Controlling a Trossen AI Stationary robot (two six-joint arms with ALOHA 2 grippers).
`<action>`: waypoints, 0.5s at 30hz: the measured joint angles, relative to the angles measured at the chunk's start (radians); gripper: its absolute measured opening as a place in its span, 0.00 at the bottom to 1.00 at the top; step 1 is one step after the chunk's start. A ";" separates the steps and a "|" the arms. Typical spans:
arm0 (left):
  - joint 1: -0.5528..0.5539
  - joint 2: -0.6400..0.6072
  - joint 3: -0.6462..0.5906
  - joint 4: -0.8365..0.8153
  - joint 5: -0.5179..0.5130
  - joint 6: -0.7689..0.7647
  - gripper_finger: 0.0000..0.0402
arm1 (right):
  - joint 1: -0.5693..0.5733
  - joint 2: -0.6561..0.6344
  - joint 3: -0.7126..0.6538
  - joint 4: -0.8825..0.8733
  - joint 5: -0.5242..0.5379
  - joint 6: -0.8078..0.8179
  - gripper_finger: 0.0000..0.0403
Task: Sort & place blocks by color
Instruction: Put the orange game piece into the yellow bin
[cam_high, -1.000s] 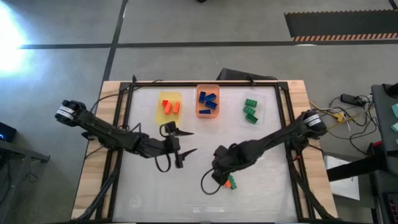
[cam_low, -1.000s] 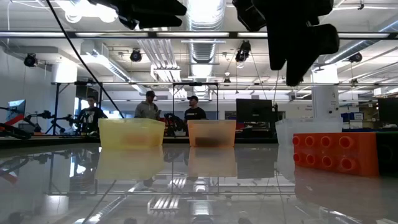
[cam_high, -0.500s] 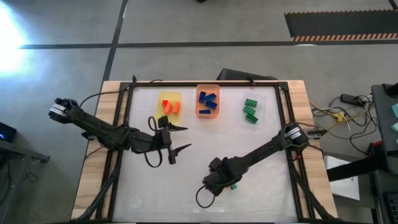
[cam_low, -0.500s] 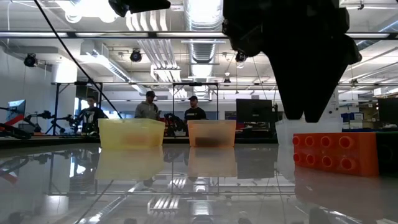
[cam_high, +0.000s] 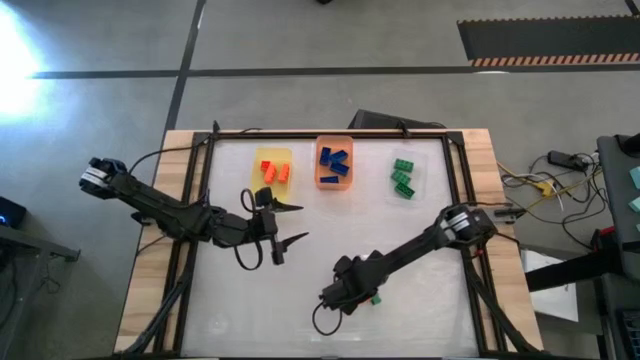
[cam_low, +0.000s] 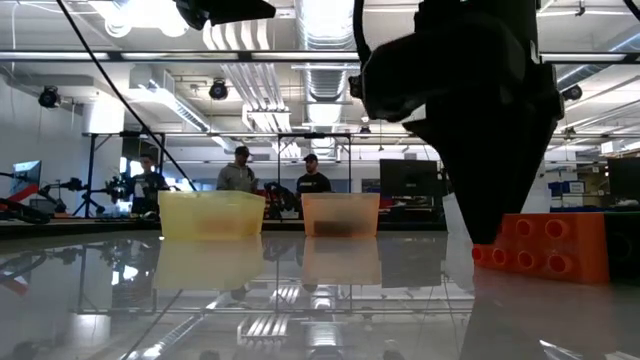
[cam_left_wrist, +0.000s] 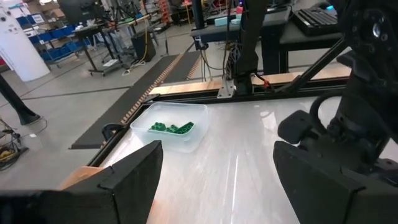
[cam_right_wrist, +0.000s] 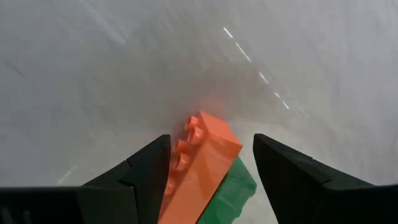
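Between open jaws, studded orange block (cam_right_wrist: 202, 165) beside green block (cam_right_wrist: 231, 191)

floor (cam_high: 300, 35): grey concrete, dark seams
ceiling ducts (cam_low: 320, 85): exposed, lit
people (cam_low: 275, 172): stood behind
blue bins (cam_left_wrist: 53, 38): stacked left

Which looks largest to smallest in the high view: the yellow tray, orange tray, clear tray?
1. Translucent yellow plastic tray.
2. Translucent orange plastic tray and clear plastic tray: these look about alike, and the clear one's edges are faint, so I do not rank them.

text: none legible | labels: none | far signage possibly too blurred
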 joint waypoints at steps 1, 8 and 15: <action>0.000 0.000 0.000 0.000 0.000 0.000 0.72 | 0.000 0.005 0.000 0.001 0.000 -0.003 0.54; 0.000 0.000 0.000 -0.001 0.000 0.000 0.72 | 0.000 0.026 0.000 0.035 0.001 -0.036 0.54; -0.001 0.000 0.000 0.000 0.000 0.000 0.72 | 0.000 0.033 0.000 0.048 0.002 -0.045 0.41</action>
